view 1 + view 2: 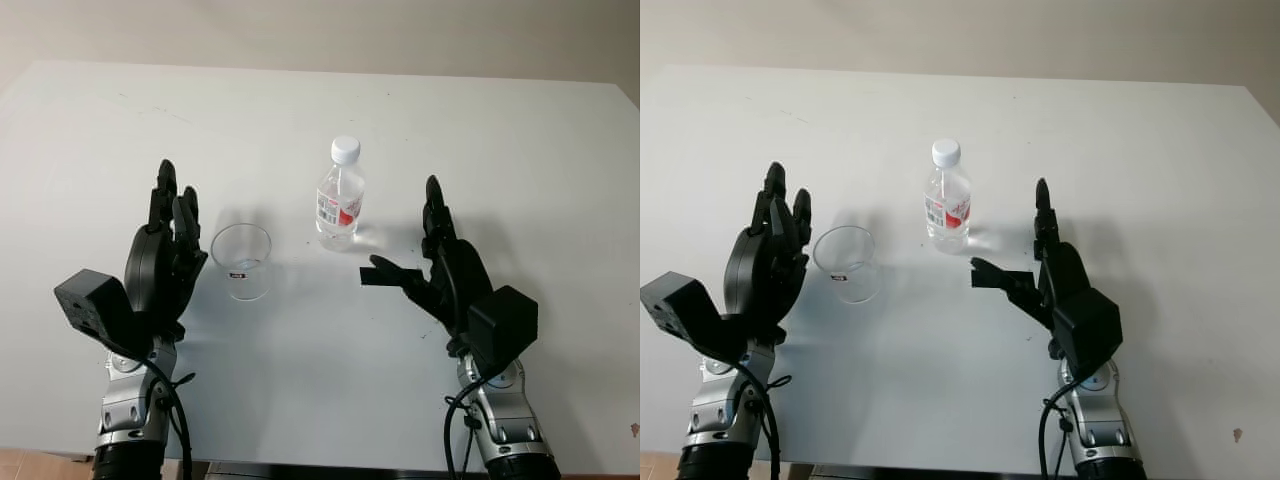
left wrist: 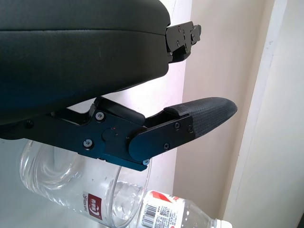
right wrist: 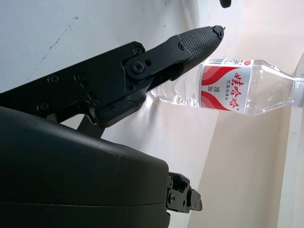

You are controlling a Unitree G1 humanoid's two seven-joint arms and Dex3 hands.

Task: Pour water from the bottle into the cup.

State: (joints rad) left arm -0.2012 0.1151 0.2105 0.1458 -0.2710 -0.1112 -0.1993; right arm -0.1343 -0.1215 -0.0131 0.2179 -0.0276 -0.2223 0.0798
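— Left eye view first: where do we stand with our hands?

— Our black three-finger right hand (image 1: 432,262) is released and grasps nothing, near the clear plastic water bottle with a white cap and red label (image 1: 340,196) but apart from it. Our black left hand (image 1: 165,250) is also released, just beside the clear round plastic cup (image 1: 241,261), not touching it.

— And the things themselves?

— Both stand upright on the white table (image 1: 320,370), the bottle behind and to the right of the cup. The cap looks to be on.

— So the reach comes first?

— We judge so. We should close the right hand around the bottle's middle, near the label, squarely so the thin wall does not buckle or tip. The left hand could steady the light cup.
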